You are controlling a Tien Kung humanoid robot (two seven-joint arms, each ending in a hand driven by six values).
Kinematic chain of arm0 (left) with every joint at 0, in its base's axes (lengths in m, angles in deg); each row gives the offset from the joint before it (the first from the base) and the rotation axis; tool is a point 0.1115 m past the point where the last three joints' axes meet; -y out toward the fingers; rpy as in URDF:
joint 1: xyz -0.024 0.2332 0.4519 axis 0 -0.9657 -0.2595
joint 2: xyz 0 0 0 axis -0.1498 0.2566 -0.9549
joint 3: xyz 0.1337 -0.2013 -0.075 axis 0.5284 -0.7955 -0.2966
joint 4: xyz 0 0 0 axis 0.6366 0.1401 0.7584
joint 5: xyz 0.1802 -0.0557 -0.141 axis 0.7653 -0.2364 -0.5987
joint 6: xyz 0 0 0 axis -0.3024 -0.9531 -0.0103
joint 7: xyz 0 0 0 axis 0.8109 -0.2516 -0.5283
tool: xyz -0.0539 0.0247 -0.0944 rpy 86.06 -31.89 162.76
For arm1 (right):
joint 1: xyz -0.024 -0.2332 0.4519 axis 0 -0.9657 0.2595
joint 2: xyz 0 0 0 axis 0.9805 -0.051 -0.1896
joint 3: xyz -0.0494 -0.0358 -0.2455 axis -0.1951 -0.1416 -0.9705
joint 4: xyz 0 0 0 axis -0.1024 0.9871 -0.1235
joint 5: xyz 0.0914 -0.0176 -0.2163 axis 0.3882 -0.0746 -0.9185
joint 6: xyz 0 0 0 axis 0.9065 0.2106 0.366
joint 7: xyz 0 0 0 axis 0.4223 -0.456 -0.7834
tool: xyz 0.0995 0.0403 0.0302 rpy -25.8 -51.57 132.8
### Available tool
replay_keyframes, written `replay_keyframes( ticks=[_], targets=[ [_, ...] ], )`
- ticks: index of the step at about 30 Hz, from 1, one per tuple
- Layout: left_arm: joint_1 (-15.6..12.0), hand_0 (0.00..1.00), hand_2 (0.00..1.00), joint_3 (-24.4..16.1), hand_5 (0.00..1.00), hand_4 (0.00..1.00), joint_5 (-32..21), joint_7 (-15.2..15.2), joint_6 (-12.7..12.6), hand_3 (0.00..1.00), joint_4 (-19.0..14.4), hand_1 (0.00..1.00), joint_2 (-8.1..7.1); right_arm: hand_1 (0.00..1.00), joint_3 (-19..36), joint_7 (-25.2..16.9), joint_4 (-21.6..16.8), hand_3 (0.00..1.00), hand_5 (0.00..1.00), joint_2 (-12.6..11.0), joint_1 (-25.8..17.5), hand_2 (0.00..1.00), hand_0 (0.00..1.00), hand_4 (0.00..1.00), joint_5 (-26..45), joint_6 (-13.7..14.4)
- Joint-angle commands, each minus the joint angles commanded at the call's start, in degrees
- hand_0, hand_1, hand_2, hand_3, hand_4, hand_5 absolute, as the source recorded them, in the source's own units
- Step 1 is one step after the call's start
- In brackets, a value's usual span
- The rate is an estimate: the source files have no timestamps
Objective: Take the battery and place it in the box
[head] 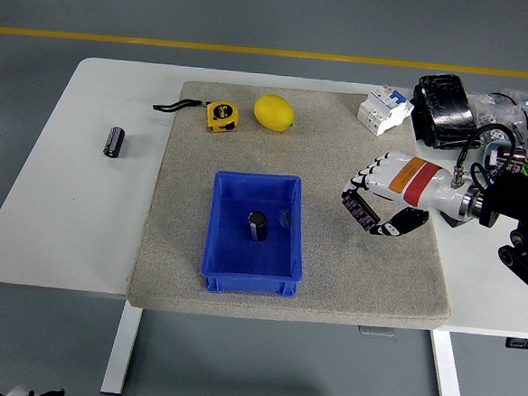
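Note:
A dark cylindrical battery point(257, 226) stands inside the blue box point(225, 263) in the middle of the grey mat. A second dark battery point(114, 141) lies on the white table at the far left, off the mat. My right hand point(370, 202), white with an orange and red band, hovers over the mat to the right of the box; its fingers hold a third dark battery. A bit of the left hand is in view at the bottom left corner.
A yellow tape measure point(220, 115) and a lemon point(274, 113) lie at the back of the mat point(183, 192). A white breaker block point(384, 109), a black pack point(445, 111) and a dish of parts point(520, 166) stand at the back right.

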Motion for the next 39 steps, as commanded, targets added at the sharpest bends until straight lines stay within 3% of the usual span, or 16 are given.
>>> replay_keyframes(
  ticks=[1, 2, 7, 8, 13, 14, 18, 22, 31, 39],
  targets=[
    [-0.1, 0.486, 0.517, -0.2, 0.758, 0.625, 0.2, 0.0, 0.0, 0.662, 0.0, 0.496, 0.01, 0.562, 0.4, 0.9, -1.2, 0.547, 0.131, 0.3, 0.2, 0.592, 0.590, 0.710, -0.1, -0.9],
    [-0.2, 0.485, 0.516, -0.3, 0.756, 0.623, 0.3, -0.1, 0.0, 0.662, 0.0, 0.495, 0.02, 0.649, 0.7, 1.6, -2.3, 0.717, 0.195, 0.7, 0.5, 0.697, 0.673, 0.838, -0.2, -1.5],
    [-0.5, 0.485, 0.516, -0.5, 0.756, 0.623, 0.8, -0.3, 0.2, 0.662, -0.1, 0.495, -0.03, 0.649, -0.3, 4.0, -6.5, 0.717, 0.195, 3.2, 2.4, 0.697, 0.673, 0.838, 0.0, -3.8],
    [-0.6, 0.484, 0.515, -0.5, 0.757, 0.623, 0.9, -0.3, 0.2, 0.661, -0.1, 0.495, -0.06, 0.729, -0.8, 4.4, -7.0, 0.909, 0.221, 3.8, 2.8, 0.787, 0.763, 0.890, 0.3, -4.3],
    [-0.6, 0.484, 0.515, -0.7, 0.757, 0.623, 1.2, -0.4, 0.3, 0.661, -0.2, 0.495, -0.23, 0.729, -3.5, 6.2, -7.7, 0.909, 0.221, 6.3, 4.3, 0.787, 0.763, 0.890, 1.3, -6.3],
    [-0.5, 0.483, 0.512, -0.7, 0.755, 0.623, 1.3, -0.4, 0.3, 0.661, -0.2, 0.490, -0.24, 0.778, -3.8, 6.4, -7.7, 0.988, 0.235, 6.7, 4.5, 0.854, 0.808, 0.911, 1.2, -6.5],
    [-0.3, 0.483, 0.512, -1.0, 0.755, 0.623, 1.8, -0.4, 0.3, 0.661, -0.2, 0.490, -0.42, 0.778, -4.9, 7.1, -6.9, 0.988, 0.235, 8.3, 5.4, 0.854, 0.808, 0.911, 1.0, -6.4],
    [0.1, 0.479, 0.506, -1.1, 0.749, 0.621, 1.9, -0.5, 0.4, 0.662, -0.2, 0.484, -0.53, 0.812, -4.7, 7.0, -6.4, 0.998, 0.232, 8.6, 5.6, 0.899, 0.834, 0.915, 1.2, -5.5],
    [0.2, 0.477, 0.506, -1.0, 0.752, 0.624, 1.8, -0.6, 0.5, 0.661, -0.2, 0.483, -0.52, 0.816, -1.8, 7.5, -4.9, 0.998, 0.235, 7.2, 4.0, 0.909, 0.835, 0.914, 0.5, -6.4],
    [-0.1, 0.474, 0.503, -0.9, 0.754, 0.626, 1.9, -0.5, 0.5, 0.661, -0.1, 0.479, -0.39, 0.807, 5.3, 7.3, -1.9, 0.998, 0.279, 4.7, 0.4, 0.899, 0.833, 0.947, 0.3, -6.8]
  ],
)
